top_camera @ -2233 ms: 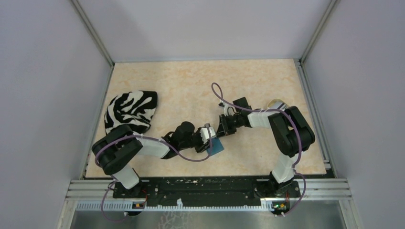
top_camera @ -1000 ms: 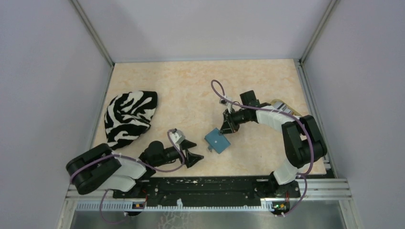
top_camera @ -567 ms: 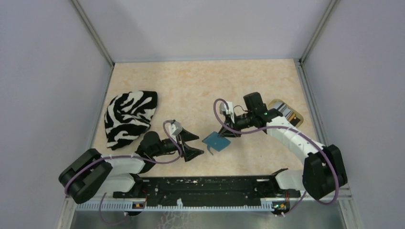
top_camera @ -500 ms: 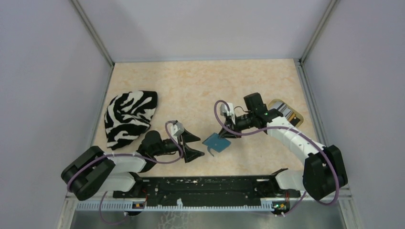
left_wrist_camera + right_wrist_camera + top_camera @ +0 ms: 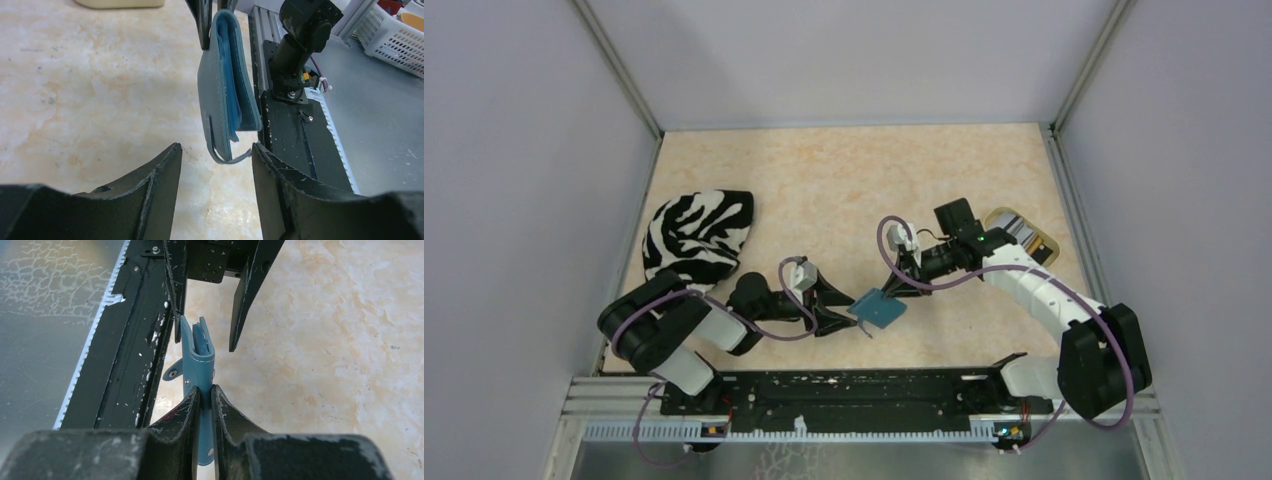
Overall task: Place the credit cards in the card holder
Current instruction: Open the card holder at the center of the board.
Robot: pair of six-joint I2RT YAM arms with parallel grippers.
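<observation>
The right gripper [image 5: 205, 390] is pinched tight on the blue card holder [image 5: 197, 365], near the middle of the near edge of the table [image 5: 824, 180]. The left gripper [image 5: 215, 150] has its jaws apart, one on each side of it.

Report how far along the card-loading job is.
Done: the card holder is off the table, pinched on edge in the shut right pincer. In hand: the open left pincer straddles its free end, not yet gripping. Left: no card shows in the holder; what look like the credit cards lie in the beige tray, so all loading remains.
</observation>
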